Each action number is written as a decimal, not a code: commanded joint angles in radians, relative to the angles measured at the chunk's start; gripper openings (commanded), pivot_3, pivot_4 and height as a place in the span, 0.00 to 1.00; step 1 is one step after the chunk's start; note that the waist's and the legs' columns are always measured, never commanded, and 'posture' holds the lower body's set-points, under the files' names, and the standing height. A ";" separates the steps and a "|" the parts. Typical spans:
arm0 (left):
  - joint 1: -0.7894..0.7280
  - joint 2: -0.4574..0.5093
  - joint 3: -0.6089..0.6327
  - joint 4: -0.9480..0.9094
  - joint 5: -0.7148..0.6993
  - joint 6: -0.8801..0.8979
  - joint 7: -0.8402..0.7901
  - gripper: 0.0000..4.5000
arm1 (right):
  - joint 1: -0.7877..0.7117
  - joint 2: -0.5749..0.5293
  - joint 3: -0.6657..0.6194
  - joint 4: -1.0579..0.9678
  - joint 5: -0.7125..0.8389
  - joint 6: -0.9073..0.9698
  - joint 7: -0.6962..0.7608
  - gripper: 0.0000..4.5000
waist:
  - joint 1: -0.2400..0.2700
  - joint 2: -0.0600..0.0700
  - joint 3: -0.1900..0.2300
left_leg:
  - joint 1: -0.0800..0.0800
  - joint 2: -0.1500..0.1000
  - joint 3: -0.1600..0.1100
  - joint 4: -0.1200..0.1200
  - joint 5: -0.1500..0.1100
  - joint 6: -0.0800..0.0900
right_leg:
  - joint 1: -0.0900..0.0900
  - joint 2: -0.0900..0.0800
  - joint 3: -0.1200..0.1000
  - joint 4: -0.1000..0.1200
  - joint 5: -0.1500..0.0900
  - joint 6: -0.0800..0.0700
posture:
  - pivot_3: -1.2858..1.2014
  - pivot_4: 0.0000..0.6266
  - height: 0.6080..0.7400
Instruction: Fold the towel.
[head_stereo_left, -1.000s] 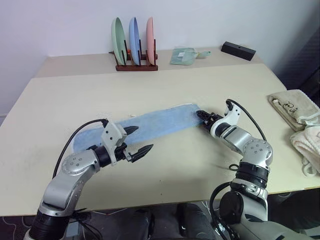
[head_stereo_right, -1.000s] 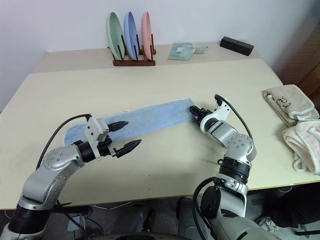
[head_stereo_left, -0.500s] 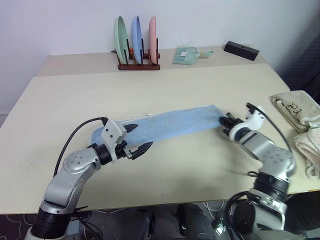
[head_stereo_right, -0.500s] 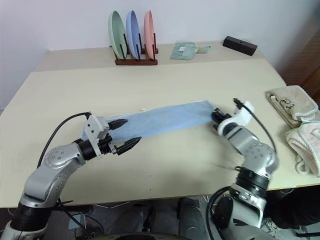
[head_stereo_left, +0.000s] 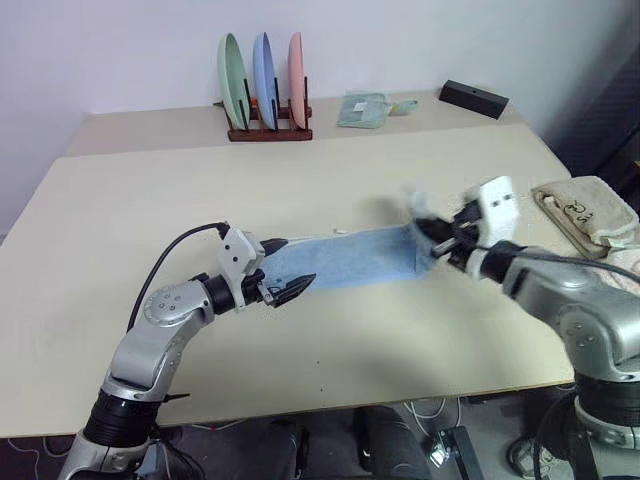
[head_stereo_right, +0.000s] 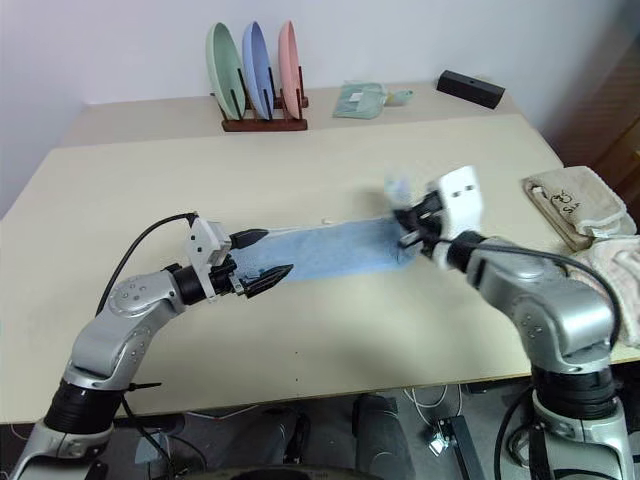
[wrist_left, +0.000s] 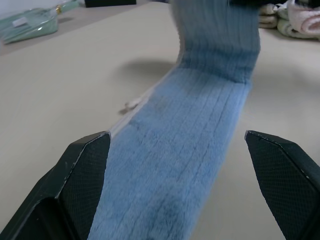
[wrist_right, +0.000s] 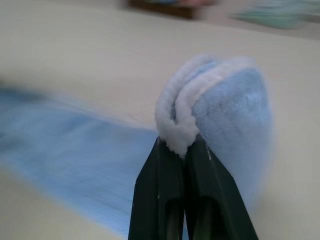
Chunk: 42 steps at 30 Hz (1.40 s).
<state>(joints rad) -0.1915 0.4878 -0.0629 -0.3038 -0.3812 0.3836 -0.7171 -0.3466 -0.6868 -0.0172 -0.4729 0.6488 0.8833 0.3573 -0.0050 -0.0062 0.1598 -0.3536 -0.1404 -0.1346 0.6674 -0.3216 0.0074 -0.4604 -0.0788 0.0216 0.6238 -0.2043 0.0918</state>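
Note:
The light blue towel (head_stereo_left: 350, 262) lies as a long strip across the middle of the table (head_stereo_left: 150, 190). Its right end is lifted off the surface, and its whitish edge (wrist_right: 180, 125) is bunched between the fingers of my right gripper (head_stereo_left: 428, 234), which is shut on it. My left gripper (head_stereo_left: 300, 262) hovers open and low over the towel's left end. In the left wrist view its two fingers (wrist_left: 82, 172) straddle the strip without touching it, and the raised end (wrist_left: 217, 37) stands up ahead.
A wooden rack with three upright plates (head_stereo_left: 264, 82) stands at the back. A pale green plastic item (head_stereo_left: 364, 109) and a black box (head_stereo_left: 474, 98) lie beside the rack. Beige towels (head_stereo_left: 586, 208) lie at the table's right edge.
My right gripper shut on the towel's right end, pulled the strip to the right, then raised that end and rolled. My left gripper stayed open, nearly still.

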 joint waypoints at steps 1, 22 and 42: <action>0.013 -0.007 0.011 -0.051 0.002 -0.013 0.017 0.98 | -0.032 0.013 0.144 0.025 -0.114 -0.077 0.067 0.01 | 0.006 0.000 0.000 | 0.000 0.000 0.000 0.000 0.000 0.000 | 0.000 0.000 0.000 -0.001 0.001 0.001 | 0.52 0.24 1.00; 0.080 0.010 0.092 -0.087 -0.011 0.022 0.095 0.98 | 0.004 -0.027 0.161 0.044 -0.242 -0.276 0.377 0.85 | 0.020 -0.001 0.000 | -0.002 0.000 -0.001 0.000 0.000 0.001 | 0.000 0.000 -0.001 -0.006 0.002 0.001 | 0.52 0.24 1.00; 0.139 -0.033 0.120 -0.102 -0.010 0.038 0.162 0.98 | -0.129 0.230 0.225 0.711 -0.506 -0.623 0.359 0.01 | 0.017 -0.001 0.000 | -0.002 -0.001 0.000 0.000 0.000 0.001 | 0.001 0.000 0.000 -0.006 0.003 0.001 | 0.52 0.24 1.00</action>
<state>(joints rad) -0.0655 0.4479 0.0282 -0.3735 -0.3930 0.4277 -0.5615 -0.4813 -0.4571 0.1885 0.2194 0.1684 0.2779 0.6930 0.0124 -0.0076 0.1598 -0.3547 -0.1410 -0.1350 0.6672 -0.3218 0.0079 -0.4596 -0.0783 0.0213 0.6172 -0.2013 0.0927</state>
